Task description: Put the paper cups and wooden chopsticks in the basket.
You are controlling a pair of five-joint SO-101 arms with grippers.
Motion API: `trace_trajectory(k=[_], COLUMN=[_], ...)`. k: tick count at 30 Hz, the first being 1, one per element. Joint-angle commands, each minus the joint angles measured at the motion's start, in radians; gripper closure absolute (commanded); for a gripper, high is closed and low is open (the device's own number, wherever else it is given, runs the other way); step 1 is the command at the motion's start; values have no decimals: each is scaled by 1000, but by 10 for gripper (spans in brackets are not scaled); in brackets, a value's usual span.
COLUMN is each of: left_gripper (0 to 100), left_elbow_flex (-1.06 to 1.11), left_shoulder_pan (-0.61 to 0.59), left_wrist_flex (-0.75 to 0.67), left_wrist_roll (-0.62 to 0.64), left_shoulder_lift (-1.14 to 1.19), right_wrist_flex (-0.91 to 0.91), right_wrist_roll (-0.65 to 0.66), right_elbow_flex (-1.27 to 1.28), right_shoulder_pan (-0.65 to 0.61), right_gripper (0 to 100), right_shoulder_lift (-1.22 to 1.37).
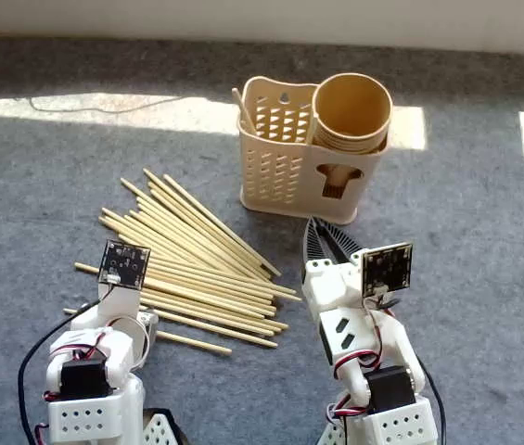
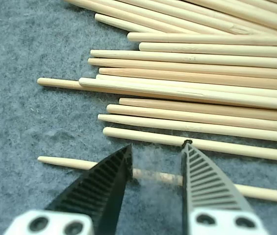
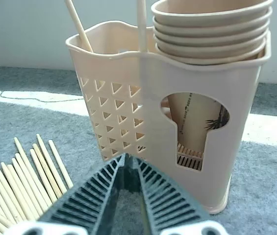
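Straddling a chopstick [image 2: 265, 194], the left fingers [image 2: 104, 188] stand apart; the right fingers [image 3: 99, 188], pressed together empty, face the basket [image 3: 153, 98].

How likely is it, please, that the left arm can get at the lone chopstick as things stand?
Probably yes: the left gripper hangs open just over the lone chopstick, straddling it, with nothing in between. The pile lies apart from it.
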Motion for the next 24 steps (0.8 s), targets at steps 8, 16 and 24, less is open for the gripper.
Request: trace_trajectory(k=[8, 16, 24], left_gripper=[839, 839, 839], left_elbow_flex=[19, 19, 19], left_shoulder_pan=[18, 18, 18], left_wrist_flex=[2, 2, 2], left_wrist_roll=[3, 3, 3], left_shoulder_lift=[-5, -5, -5], right_wrist_flex=[1, 36, 67], right_wrist_roll=[-3, -2, -2], right_elbow_flex=[102, 102, 102], right_shoulder_pan=[13, 15, 15], right_gripper=[993, 993, 993], right_shoulder_lift=[10, 10, 5])
